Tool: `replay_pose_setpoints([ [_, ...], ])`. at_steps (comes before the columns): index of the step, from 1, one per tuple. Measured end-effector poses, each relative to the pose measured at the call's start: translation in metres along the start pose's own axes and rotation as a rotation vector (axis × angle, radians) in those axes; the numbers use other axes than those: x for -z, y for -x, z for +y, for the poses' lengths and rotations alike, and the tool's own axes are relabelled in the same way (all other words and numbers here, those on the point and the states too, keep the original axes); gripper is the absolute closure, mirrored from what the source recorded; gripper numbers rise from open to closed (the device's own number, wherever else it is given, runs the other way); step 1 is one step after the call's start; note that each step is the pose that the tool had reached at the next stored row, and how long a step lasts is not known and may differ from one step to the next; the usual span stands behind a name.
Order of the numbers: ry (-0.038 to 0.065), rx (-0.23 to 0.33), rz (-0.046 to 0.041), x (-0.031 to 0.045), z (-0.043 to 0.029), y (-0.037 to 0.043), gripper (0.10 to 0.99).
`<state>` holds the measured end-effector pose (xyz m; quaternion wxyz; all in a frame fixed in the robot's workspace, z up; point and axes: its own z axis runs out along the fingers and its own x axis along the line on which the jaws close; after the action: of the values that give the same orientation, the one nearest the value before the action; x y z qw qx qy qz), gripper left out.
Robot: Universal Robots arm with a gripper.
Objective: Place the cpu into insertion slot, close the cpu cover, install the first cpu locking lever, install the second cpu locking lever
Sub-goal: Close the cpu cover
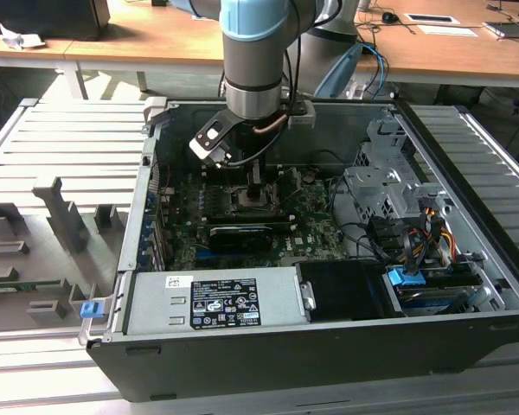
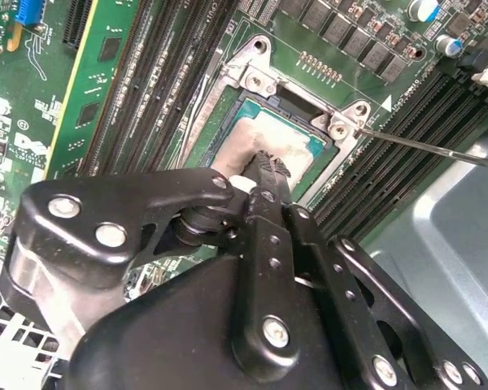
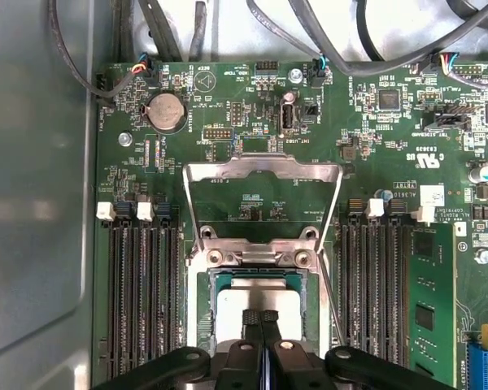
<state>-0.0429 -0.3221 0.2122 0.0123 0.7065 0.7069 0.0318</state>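
Over the insertion slot (image 3: 260, 276), your claw (image 3: 258, 317) is clenched on nothing, its tips at the cpu (image 3: 232, 313) lying in the slot. The cpu cover (image 3: 262, 169) is swung open. Press off-square and you could tilt the chip or damage the contacts beneath.

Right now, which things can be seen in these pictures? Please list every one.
case: one, black, on grey bench
motherboard: one, green, inside case
cpu: one, pale silver, lying in socket
cpu cover: one, silvery, swung open beside socket
lever: one seen, thin wire, beside socket
card: one, black, on motherboard
power supply: one, grey, at case's near wall
arm: one, grey and blue, reaching into case
gripper: one, black, shut, tips at cpu
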Motion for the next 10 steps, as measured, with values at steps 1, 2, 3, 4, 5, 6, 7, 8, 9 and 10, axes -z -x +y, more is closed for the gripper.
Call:
replay_pose_setpoints([
  [1, 0.000, 0.000, -0.0004, 0.0011, 0.0000, 0.0000, 0.980],
  [2, 0.000, 0.000, -0.0001, 0.0013, 0.0001, -0.0001, 0.980],
  [3, 0.000, 0.000, -0.0001, 0.0014, 0.0003, -0.0001, 0.980],
  [4, -0.001, -0.001, -0.0001, 0.0014, 0.0008, 0.0000, 0.980],
  [5, -0.004, -0.002, -0.0003, 0.0014, 0.0027, 0.0002, 0.980],
  [6, -0.006, -0.002, 0.0001, 0.0013, 0.0050, 0.0010, 0.980],
  [7, -0.007, -0.002, 0.0022, 0.0011, 0.0075, 0.0016, 0.980],
  [8, -0.008, -0.002, 0.0027, 0.0010, 0.0089, 0.0016, 0.980],
  [9, -0.008, -0.002, 0.0024, 0.0025, 0.0089, 0.0016, 0.980],
  [10, -0.008, -0.002, 0.0027, 0.0060, 0.0092, 0.0015, 0.980],
])
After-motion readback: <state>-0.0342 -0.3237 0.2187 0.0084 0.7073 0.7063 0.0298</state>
